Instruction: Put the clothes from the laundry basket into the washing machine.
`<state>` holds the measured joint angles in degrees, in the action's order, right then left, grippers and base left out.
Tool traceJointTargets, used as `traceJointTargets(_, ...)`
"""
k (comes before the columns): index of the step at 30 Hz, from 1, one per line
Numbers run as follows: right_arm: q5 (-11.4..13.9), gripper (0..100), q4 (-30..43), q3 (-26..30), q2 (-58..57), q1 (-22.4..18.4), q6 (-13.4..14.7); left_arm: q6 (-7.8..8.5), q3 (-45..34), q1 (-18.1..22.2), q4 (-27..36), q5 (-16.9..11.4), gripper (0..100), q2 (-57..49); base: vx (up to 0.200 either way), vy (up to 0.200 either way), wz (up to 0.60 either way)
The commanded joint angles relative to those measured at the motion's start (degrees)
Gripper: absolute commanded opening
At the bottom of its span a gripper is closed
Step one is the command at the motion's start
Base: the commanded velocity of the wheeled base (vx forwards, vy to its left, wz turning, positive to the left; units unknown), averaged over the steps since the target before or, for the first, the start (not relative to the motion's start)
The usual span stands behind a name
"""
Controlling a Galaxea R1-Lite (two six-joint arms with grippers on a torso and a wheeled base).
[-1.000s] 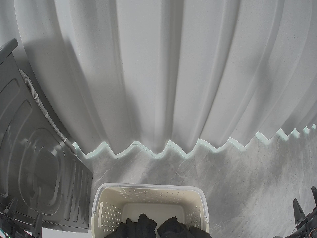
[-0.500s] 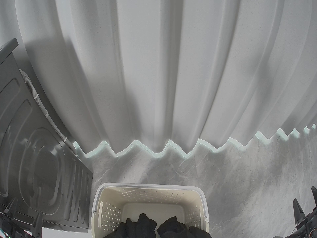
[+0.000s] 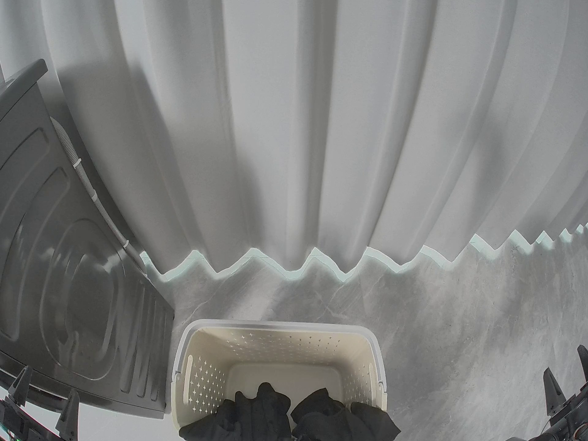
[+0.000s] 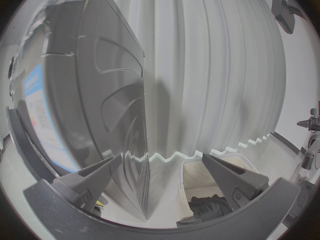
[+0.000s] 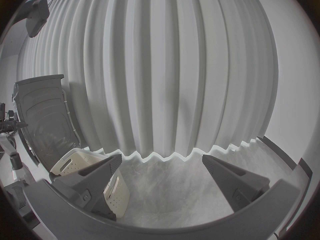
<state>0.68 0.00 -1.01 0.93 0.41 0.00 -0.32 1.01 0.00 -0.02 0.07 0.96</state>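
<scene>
Head view showed one cream laundry basket [image 3: 277, 326] on the grey floor [image 3: 478, 332], holding what looked like two heaps of dark clothes [image 3: 288, 413] at its near end. One grey washing machine [image 3: 67, 277] stood just beside the basket, on the robot's left, before a white curtain [image 3: 318, 124]. Two hands, the left hand [image 4: 160, 157] and right hand [image 5: 162, 156], hung spread and empty, one at either side of the basket.

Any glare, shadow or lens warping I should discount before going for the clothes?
Head view: reflections streak the side of the washing machine; the clothes read flat black. Left wrist view: fisheye bows the curtain, corners black. Right wrist view: same bulge, basket evenly lit.
</scene>
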Motion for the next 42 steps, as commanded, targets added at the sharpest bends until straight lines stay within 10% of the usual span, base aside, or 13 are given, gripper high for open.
traceJointTargets(1,0.0,100,0.0,1.0,-0.9,0.0,0.0,-0.03,-1.0,0.0,-0.1,0.0,100,-0.9,-0.2,0.0,0.0)
traceJointTargets(42,0.0,100,0.0,1.0,-0.9,0.0,0.0,-0.03,-1.0,0.0,0.0,0.0,100,-0.9,-0.2,0.0,0.0)
